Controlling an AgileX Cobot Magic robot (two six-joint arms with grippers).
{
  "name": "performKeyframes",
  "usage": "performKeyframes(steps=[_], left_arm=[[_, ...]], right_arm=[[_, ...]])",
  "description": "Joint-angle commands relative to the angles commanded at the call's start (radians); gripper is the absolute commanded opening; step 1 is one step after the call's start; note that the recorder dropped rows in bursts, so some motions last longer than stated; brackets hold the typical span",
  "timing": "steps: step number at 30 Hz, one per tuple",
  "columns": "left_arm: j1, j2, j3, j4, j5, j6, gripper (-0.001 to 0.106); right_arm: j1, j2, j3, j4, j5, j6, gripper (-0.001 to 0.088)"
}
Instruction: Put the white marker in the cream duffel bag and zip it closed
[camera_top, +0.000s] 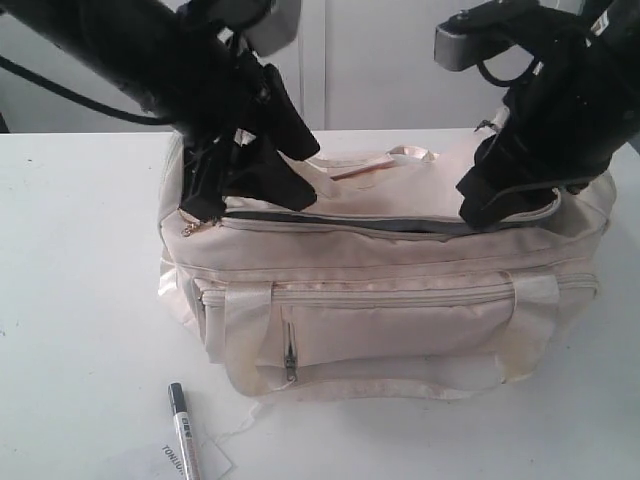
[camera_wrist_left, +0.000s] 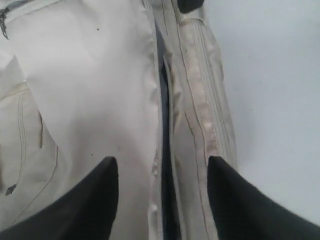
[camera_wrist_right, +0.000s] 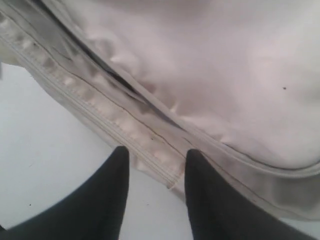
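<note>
Left hand (camera_wrist_left: 161, 160) spread wide and empty over the bag's (camera_top: 400, 330) part-open zip; right hand (camera_wrist_right: 156, 151) also apart, astride the bag's other end; the marker (camera_top: 181, 425) lies on the worktop (camera_top: 70, 300) below the left hand, past the bag's front, cap end toward the bag; left hand looks nearer.

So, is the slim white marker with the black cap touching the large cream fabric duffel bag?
Apart. The exterior view shows bare white table between the white marker and the cream duffel bag.
</note>
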Motion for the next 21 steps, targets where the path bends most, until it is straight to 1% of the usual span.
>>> performKeyframes(steps=[1, 2, 5, 8, 12, 16, 21], left_arm=[[-0.003, 0.012, 0.000, 0.013, -0.031, 0.000, 0.058], [-0.003, 0.016, 0.000, 0.015, -0.031, 0.004, 0.058], [-0.003, 0.035, 0.000, 0.015, 0.006, 0.013, 0.058], [-0.003, 0.055, 0.000, 0.028, 0.002, 0.013, 0.058], [-0.003, 0.068, 0.000, 0.040, -0.047, 0.020, 0.058], [-0.003, 0.071, 0.000, 0.115, -0.074, 0.022, 0.058], [-0.003, 0.073, 0.000, 0.154, -0.070, 0.022, 0.058]], right_arm=[[0.000, -0.004, 0.000, -0.011, 0.000, 0.001, 0.0361], [0.000, -0.009, 0.000, -0.012, 0.000, 0.001, 0.0361], [0.000, -0.008, 0.000, -0.019, -0.002, 0.001, 0.0361], [0.000, -0.008, 0.000, -0.019, -0.009, 0.001, 0.0361], [0.000, -0.008, 0.000, -0.019, -0.013, 0.001, 0.0361], [0.000, -0.008, 0.000, -0.019, -0.027, 0.001, 0.0361], [0.000, -0.008, 0.000, -0.019, -0.035, 0.001, 0.0361]])
